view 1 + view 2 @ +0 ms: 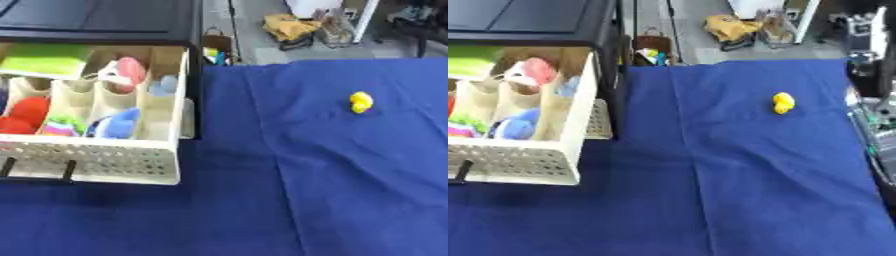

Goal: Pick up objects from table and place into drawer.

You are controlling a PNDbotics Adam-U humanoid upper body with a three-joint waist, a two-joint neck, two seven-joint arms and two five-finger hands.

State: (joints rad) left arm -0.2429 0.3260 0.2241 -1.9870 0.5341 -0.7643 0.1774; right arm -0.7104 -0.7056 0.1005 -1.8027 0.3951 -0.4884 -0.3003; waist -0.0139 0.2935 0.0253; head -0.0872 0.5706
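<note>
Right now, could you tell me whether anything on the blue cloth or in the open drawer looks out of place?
Only the small yellow toy stands out: it sits alone on the blue cloth-covered table, far to the right of the open white perforated drawer, which already holds several colourful items. The cloth shows a lengthwise crease. One hand is partly in view at the right edge of the right eye view.

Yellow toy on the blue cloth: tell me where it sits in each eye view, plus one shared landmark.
Left eye view: the yellow toy lies right of centre, in the upper half.
Right eye view: it lies right of centre, in the upper half.
Shared landmark: the open white drawer at the left.
</note>
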